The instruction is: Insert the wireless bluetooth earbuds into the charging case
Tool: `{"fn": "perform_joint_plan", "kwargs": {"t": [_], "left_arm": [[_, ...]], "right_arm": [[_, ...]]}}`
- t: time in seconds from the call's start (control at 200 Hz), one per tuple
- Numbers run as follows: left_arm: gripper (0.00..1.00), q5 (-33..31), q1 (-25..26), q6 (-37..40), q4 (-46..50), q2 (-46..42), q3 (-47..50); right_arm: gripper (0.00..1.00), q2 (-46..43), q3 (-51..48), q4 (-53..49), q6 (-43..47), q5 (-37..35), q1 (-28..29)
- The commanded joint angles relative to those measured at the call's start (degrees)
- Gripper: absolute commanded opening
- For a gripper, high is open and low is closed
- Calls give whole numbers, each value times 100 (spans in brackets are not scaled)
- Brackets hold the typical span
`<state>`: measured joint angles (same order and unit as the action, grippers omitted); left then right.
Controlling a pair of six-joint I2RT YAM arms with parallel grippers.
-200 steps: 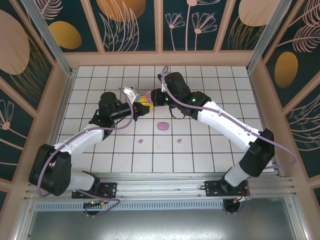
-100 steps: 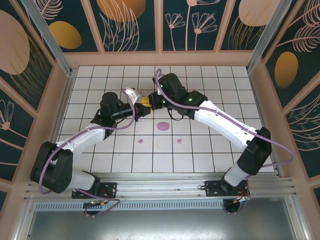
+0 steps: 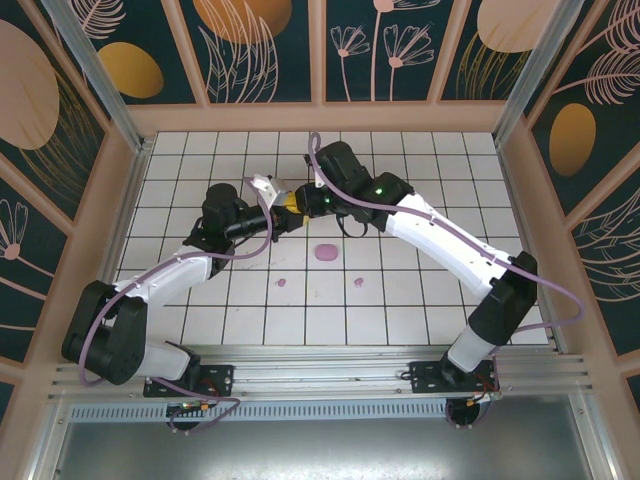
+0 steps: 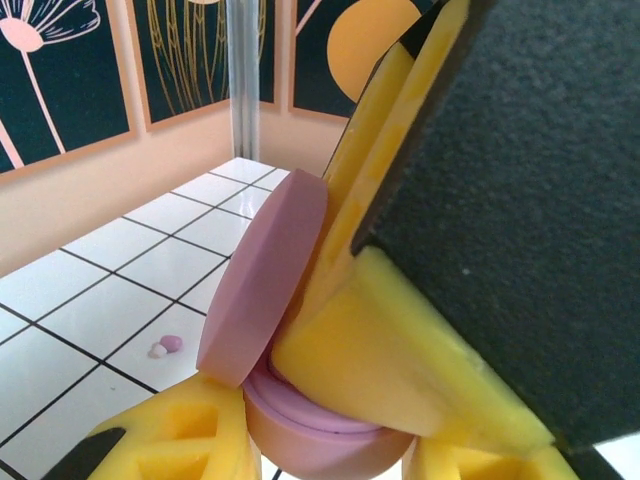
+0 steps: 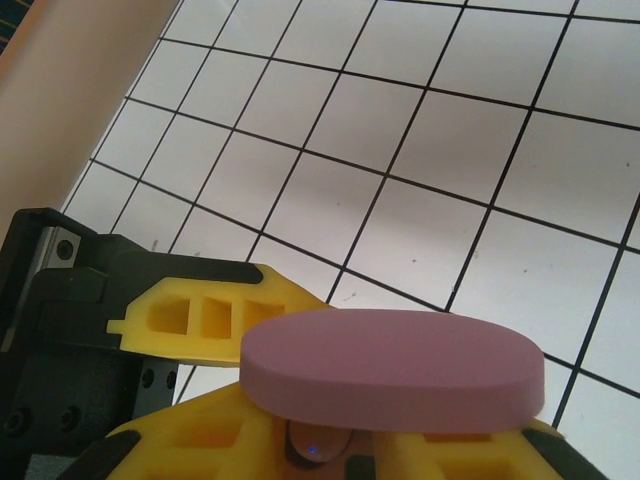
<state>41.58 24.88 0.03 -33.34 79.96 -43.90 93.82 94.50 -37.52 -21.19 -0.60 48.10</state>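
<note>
My left gripper (image 4: 320,445) is shut on the base of a lilac charging case (image 4: 320,440), held above the floor. Its lid (image 4: 262,280) stands tilted open. My right gripper (image 5: 318,442) meets it nose to nose (image 3: 298,203), its yellow fingers (image 4: 390,340) wedged between lid and base. The lid (image 5: 392,368) spans the right wrist view. Under it the case's small blue light shows between my right fingertips, which are spreading open. Two earbuds (image 3: 281,282) (image 3: 359,283) lie on the tiles; one of them (image 4: 166,345) appears beyond the case.
A second lilac oval case (image 3: 325,252) lies shut on the white tiled floor (image 3: 420,290) just in front of the grippers. Peach walls (image 3: 320,118) ring the floor, and a metal post (image 4: 243,80) stands at the corner.
My right gripper has pushed a little left and farther into the left gripper, covering the lilac lid seen from above earlier. The left arm has barely moved.
</note>
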Motion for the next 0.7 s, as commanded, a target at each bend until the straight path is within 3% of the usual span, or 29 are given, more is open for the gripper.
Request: {"fn": "perform_joint_plan", "kwargs": {"t": [0.0,0.28,0.691], "left_arm": [[0,78,-2,159,-366,-24,-189],[0,83,3,196,-305,1,-154],[0,177,4,43,-408,38,7]], "right_arm": [[29,62,264,-423,-242,-164,-41],[34,-206,190,-112,-517,331,-245],[33,-707,-857,841,-866,861,-884]]}}
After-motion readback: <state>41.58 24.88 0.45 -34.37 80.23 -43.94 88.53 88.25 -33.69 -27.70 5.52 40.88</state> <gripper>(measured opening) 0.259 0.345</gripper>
